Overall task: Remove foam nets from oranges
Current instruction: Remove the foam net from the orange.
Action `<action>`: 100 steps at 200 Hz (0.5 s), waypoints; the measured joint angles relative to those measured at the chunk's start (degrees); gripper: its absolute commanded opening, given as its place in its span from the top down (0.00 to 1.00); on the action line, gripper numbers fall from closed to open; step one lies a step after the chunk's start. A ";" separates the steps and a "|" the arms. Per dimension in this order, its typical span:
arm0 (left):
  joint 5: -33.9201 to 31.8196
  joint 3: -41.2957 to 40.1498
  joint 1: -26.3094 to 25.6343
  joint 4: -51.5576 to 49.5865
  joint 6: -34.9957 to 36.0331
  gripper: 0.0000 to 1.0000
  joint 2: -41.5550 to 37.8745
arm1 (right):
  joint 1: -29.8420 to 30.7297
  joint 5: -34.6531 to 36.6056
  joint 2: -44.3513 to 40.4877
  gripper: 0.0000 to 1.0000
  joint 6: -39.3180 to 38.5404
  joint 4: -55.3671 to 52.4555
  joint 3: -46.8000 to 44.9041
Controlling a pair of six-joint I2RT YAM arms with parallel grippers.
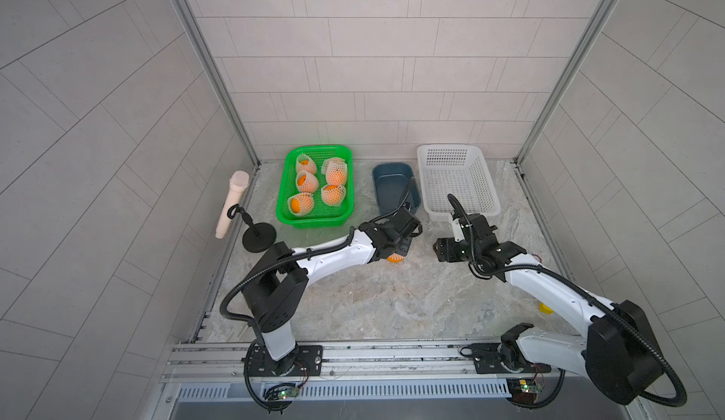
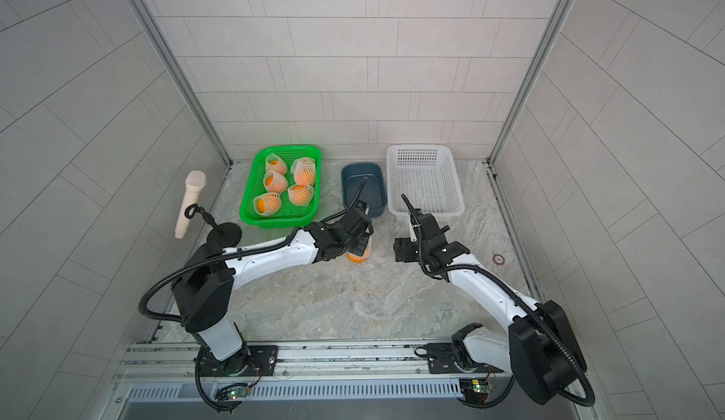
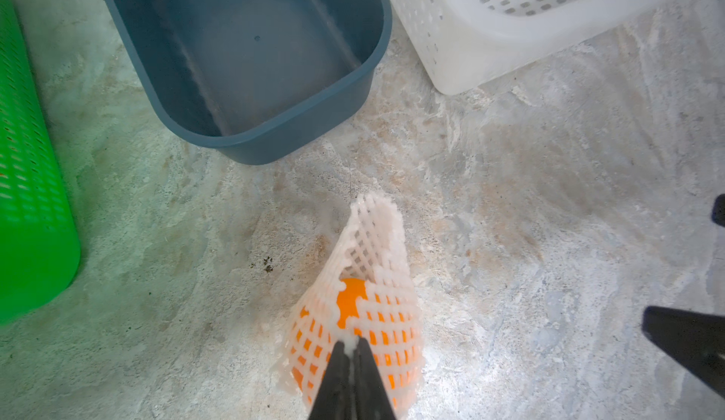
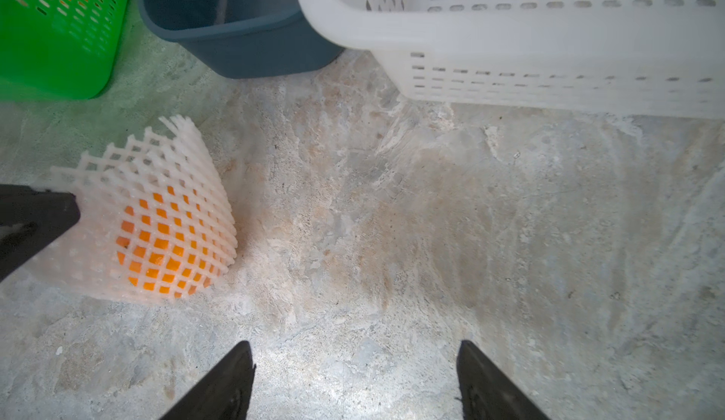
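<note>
The left tool (image 3: 350, 344), shut on the white foam mesh net (image 3: 376, 237), may drag the snug round orange fruit (image 3: 350, 305) along; right tool (image 4: 355, 345) open, empty.

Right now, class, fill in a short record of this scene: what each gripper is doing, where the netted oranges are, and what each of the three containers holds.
Left gripper: shut, pinching the white foam mesh net around one round orange fruit on the stone-patterned tabletop
Right gripper: open, holding nothing, apart from that fruit
Green perforated plastic basket: five netted oranges
Dark blue plastic tub: empty
White perforated plastic basket: empty
</note>
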 measured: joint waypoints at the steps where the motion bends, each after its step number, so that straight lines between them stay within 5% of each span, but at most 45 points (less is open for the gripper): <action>1: 0.00 0.00 0.00 0.00 0.00 0.97 -0.07 | 0.02 -0.02 -0.02 0.17 -0.02 0.02 0.00; 100: 0.81 -0.26 2.19 3.32 -1.33 0.99 -2.05 | 0.98 -0.63 -0.68 0.18 -0.57 2.40 -1.99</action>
